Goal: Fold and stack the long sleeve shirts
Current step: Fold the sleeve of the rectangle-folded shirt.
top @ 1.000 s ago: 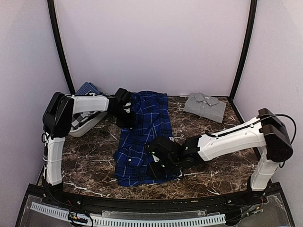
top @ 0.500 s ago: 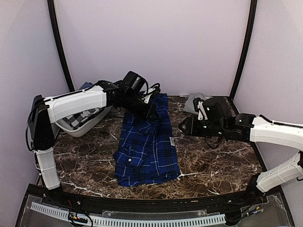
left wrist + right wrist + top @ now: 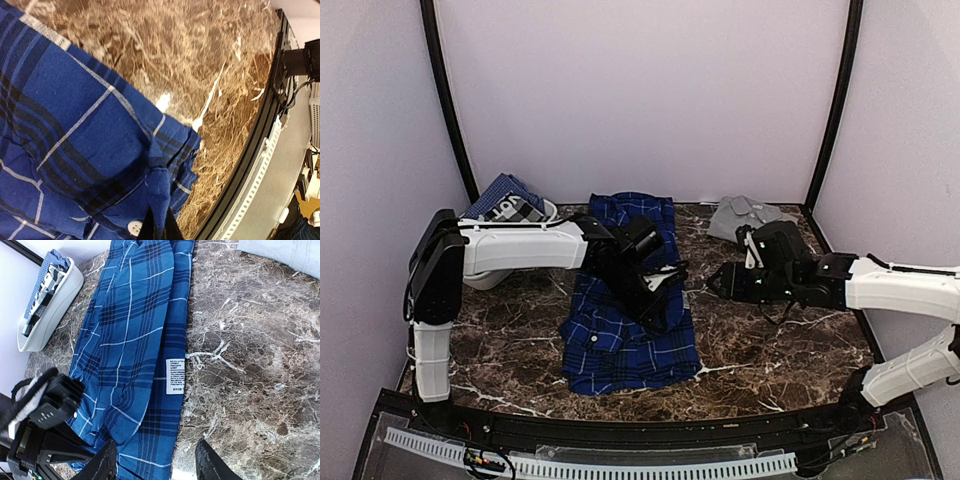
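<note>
The left gripper [image 3: 160, 232] is clenched on a raised pinch of blue-and-black cloth, with a white button [image 3: 134, 228] just beside its tips. That cloth belongs to the plaid shirt [image 3: 620, 345], which lies in a long strip down the middle of the counter [image 3: 790, 350], from the far edge toward the near edge. The left gripper grips it near the strip's right side, about halfway along.

The right gripper [image 3: 157, 464] is released, its fingers spread with nothing between them. It hangs above bare counter just right of the plaid shirt, near the shirt's white label [image 3: 175, 376]. The grey shirt [image 3: 748, 216] lies folded at the far right corner. A white basket [image 3: 480, 277] of other cloth stands at the far left corner.
</note>
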Motion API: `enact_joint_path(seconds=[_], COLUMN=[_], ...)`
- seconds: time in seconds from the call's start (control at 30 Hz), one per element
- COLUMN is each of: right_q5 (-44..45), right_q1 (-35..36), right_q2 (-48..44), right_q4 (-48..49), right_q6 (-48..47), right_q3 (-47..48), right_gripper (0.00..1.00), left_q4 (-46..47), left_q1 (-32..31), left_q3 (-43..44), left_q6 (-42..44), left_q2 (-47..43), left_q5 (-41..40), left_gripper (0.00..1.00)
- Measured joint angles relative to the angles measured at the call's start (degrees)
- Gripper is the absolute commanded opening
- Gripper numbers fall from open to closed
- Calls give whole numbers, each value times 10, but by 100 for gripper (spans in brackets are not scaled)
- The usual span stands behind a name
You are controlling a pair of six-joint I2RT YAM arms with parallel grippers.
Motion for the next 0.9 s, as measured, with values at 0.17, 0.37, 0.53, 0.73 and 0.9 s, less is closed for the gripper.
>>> enact_joint_path(seconds=[0.17, 0.37, 0.53, 0.73, 0.9], right_q5=[-11, -26, -39, -57, -109], right_q1=[0, 0, 0, -22, -73], right_q2=[24, 43, 71, 137, 250], right_q4=[7, 23, 35, 46, 83], right_q6=[-1, -3, -14, -35, -65], right_q3=[0, 0, 6, 58, 151], right_gripper=[51, 52, 51, 47, 36], left_q4=[-12, -9, 21, 82, 142], left_q1=[-7, -7, 8, 113, 210], left_q3=[-1, -1, -13, -42, -37], left_q6=[2, -14, -64, -139, -169], left_q2=[9, 9, 0, -38, -31], left_q5=[4, -19, -63, -142, -167], left_gripper=[11, 48, 50, 44, 41])
